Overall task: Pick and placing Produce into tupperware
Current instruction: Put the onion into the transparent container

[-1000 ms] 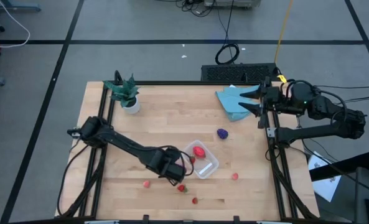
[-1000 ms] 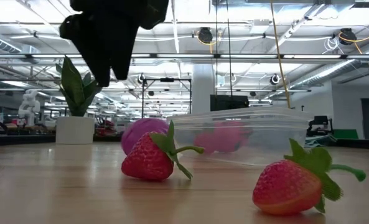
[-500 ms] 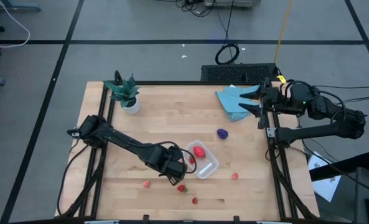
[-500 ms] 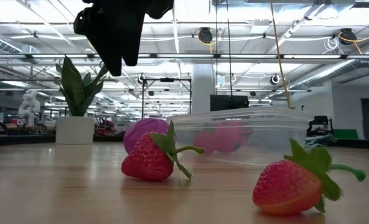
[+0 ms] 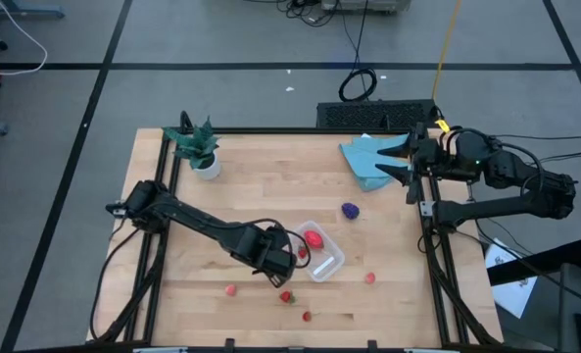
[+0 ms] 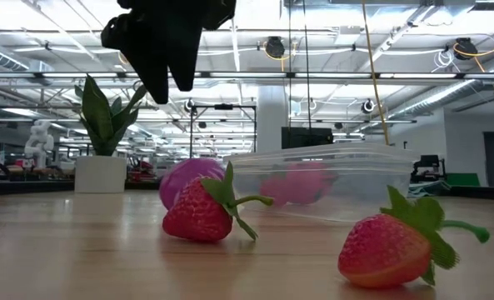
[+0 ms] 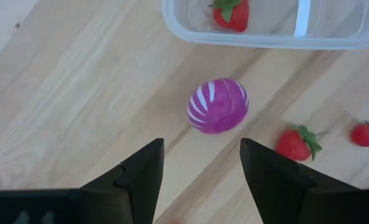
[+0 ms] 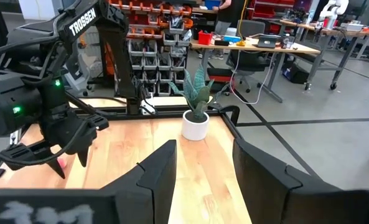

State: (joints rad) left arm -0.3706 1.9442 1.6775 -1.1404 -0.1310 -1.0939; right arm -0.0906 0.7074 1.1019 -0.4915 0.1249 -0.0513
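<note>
Wooden desk [image 5: 261, 186] carries the tub [image 5: 319, 252] with a berry [image 7: 232, 14] inside; left fingers [image 7: 200, 171] hover open and empty over the striped ball [image 7: 218, 106]; right fingers [image 8: 203, 168] wait open, empty, above the cloth [image 5: 368, 162]

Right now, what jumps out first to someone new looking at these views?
The left gripper hangs with fingers open over the magenta striped ball, just outside the clear tub, which already holds a red strawberry. In the low view, two strawberries lie up front. The right gripper waits over the blue cloth at the table's far right corner.
</note>
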